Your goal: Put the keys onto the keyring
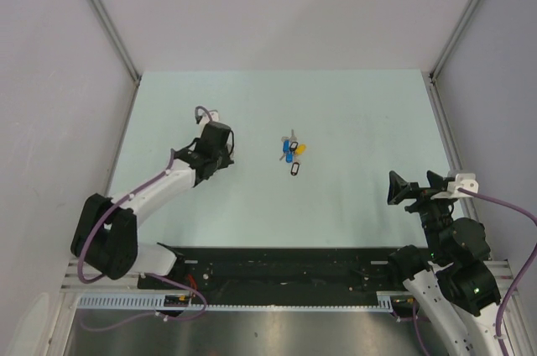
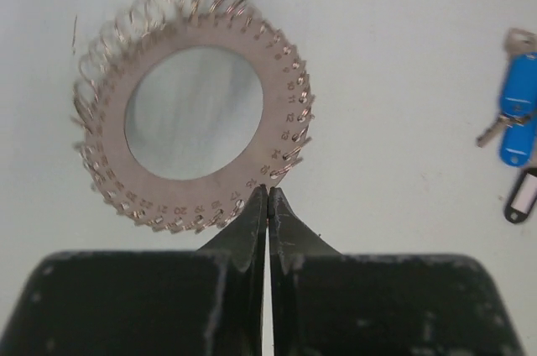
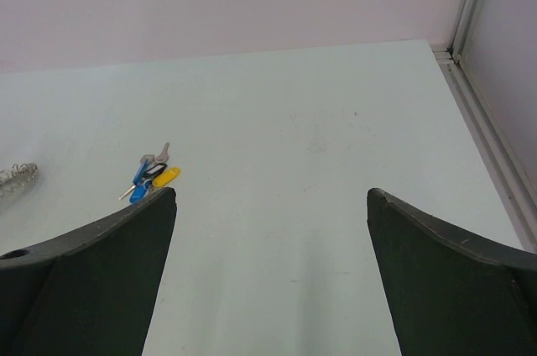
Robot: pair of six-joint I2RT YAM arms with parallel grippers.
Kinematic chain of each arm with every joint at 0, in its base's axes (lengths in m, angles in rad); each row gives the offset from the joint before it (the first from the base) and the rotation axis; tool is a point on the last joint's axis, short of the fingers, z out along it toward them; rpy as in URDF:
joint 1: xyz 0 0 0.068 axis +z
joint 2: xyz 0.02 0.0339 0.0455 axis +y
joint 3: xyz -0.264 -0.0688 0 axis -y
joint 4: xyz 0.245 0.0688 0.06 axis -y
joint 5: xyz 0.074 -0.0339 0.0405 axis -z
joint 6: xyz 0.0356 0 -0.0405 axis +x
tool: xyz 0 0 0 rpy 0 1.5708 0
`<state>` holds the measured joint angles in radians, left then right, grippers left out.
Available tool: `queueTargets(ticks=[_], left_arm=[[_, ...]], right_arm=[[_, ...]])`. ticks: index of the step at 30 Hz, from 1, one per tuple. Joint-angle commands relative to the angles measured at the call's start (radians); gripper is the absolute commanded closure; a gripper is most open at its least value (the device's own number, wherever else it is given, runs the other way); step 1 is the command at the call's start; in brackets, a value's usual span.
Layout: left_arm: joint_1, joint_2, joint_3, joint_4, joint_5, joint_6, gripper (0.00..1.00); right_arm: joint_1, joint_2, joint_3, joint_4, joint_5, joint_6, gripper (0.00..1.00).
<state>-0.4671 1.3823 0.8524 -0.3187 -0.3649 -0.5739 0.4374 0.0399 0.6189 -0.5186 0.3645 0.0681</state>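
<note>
The keyring (image 2: 273,112) is a flat silvery-grey ring with numbered holes and wire loops round its rim, held up off the pale table by my left gripper. It also shows at the left edge of the right wrist view (image 3: 17,178). My left gripper (image 2: 268,192) is shut, and its tips hold the ring's near rim. I cannot tell whether they pinch a loop. The keys (image 1: 292,153), blue, yellow and a black-rimmed oval, lie mid-table. They show at the right in the left wrist view (image 2: 516,121). My right gripper (image 3: 270,196) is open and empty, far right of the keys (image 3: 151,178).
Grey walls with metal corner posts (image 1: 105,16) close in the table on three sides. A black rail (image 1: 277,268) runs along the near edge between the arm bases.
</note>
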Motion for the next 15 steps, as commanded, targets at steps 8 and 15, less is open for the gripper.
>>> queueTargets(ticks=[8, 15], left_arm=[[-0.241, -0.172, 0.042, 0.125, 0.058, 0.331, 1.0], [-0.398, -0.163, 0.034, 0.227, 0.158, 0.483, 0.99]], right_arm=[[-0.008, -0.011, -0.002, 0.034, -0.056, -0.033, 0.0], [-0.005, -0.011, -0.005, 0.025, -0.056, -0.036, 0.0]])
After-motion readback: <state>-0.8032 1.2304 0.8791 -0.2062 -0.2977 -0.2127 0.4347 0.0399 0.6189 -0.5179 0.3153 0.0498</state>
